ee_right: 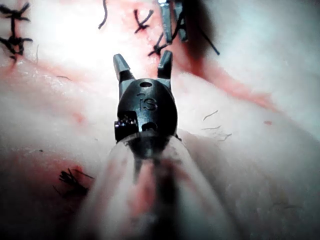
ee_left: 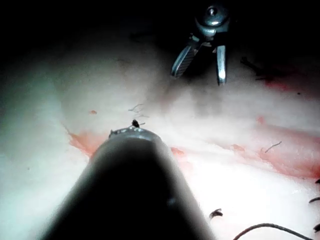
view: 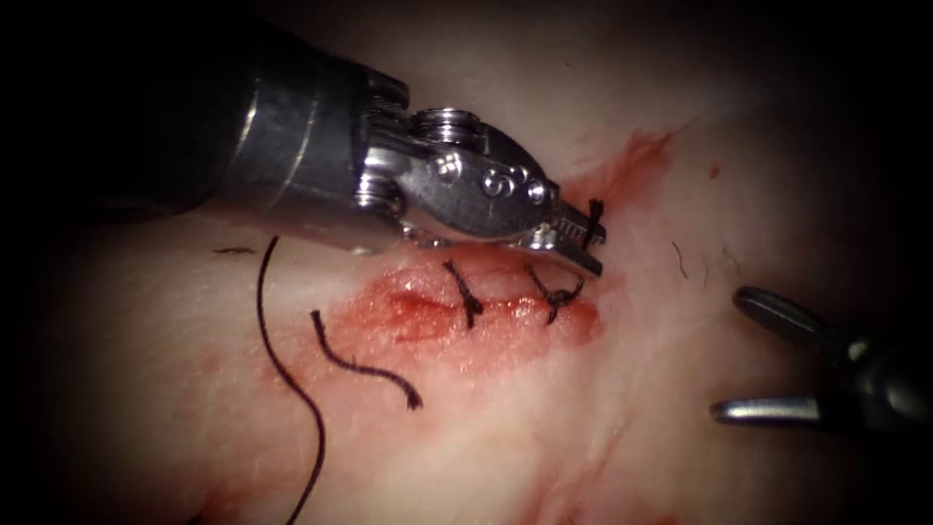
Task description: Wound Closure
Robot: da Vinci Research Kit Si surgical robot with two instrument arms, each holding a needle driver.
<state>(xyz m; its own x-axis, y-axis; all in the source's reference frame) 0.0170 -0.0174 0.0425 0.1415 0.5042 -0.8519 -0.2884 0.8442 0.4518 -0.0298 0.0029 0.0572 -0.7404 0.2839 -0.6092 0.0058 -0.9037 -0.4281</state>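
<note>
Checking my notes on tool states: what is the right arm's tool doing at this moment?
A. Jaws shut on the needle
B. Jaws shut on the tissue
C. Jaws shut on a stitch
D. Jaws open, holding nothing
D: the right arm's tool has its jaws spread apart over the tissue, right of the cut, nothing between them.

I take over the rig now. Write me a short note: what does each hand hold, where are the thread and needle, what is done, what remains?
Left hand: shut on a short thread end above the right end of the cut.
Right hand: open, holds nothing, over bare tissue right of the cut.
Needle: I cannot see it.
Done: two knotted stitches cross the right part of the cut.
Left: the left part of the cut looks open, with red fluid.
Loose: a cut piece of thread and a long strand lie left of the cut.
</note>
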